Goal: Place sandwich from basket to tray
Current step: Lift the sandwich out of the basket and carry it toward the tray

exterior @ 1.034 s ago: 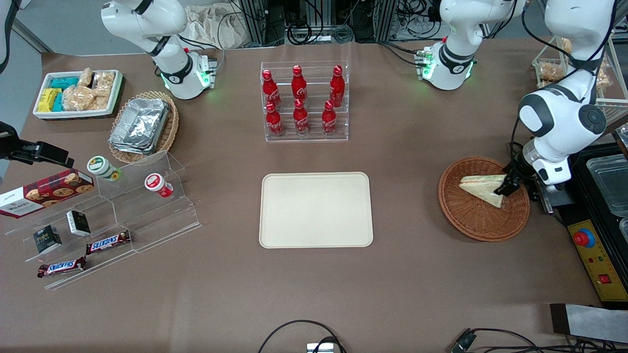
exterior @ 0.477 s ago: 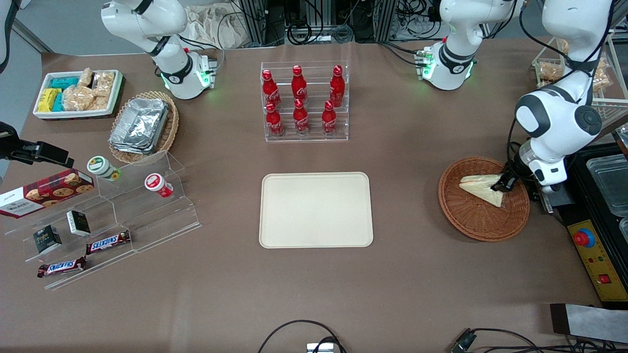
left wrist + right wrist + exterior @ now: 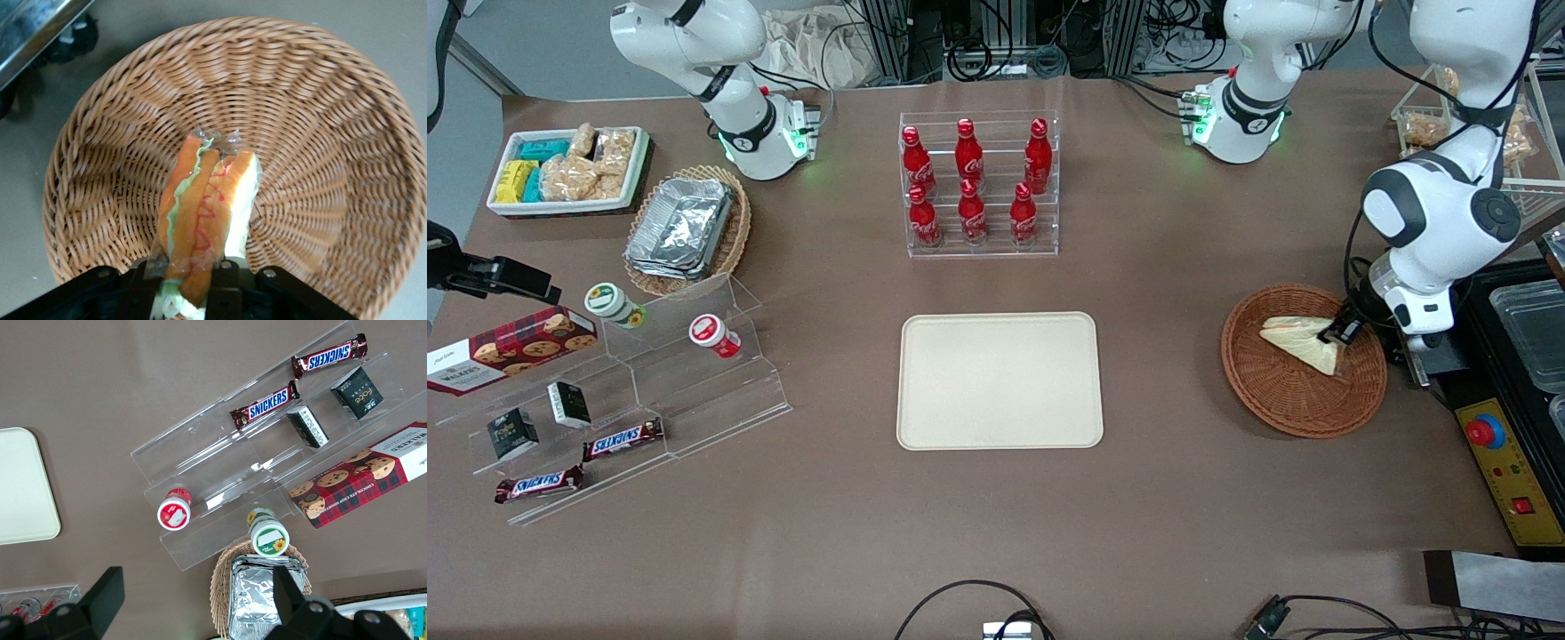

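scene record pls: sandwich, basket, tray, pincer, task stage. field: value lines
sandwich: wrapped wedge lying in the basket, filling edge visible in the left wrist view
basket: round brown wicker, toward the working arm's end of the table
tray: cream rectangle, nothing on it, nearer the front camera than the cola bottle rack
pincer: at the sandwich's wide end, shut on it
task stage: sandwich gripped, not yet lifted out of the basket
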Controlling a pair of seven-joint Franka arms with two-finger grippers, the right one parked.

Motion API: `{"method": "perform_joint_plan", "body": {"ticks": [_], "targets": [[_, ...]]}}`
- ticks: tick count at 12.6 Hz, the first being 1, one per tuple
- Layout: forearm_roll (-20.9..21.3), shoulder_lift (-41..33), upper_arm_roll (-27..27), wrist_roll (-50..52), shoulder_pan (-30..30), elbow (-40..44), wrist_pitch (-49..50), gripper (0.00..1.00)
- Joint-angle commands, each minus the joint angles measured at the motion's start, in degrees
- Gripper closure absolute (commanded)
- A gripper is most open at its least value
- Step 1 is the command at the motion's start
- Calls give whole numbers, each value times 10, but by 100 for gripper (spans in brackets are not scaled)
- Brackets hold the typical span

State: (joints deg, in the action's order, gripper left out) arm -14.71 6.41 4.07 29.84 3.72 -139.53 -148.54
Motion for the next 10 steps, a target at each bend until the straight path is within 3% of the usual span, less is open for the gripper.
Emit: {"method": "perform_joint_plan", "body": {"ticks": [1,3,6,10], "targets": [[3,-59,1,-87,-3,7,66,98],[13,-76,-9,-148,-4,17,96,98],[88,-94,-67,-158,-3,22,102,98],[90,-91,-157,-153,-3,51,103,98]]}}
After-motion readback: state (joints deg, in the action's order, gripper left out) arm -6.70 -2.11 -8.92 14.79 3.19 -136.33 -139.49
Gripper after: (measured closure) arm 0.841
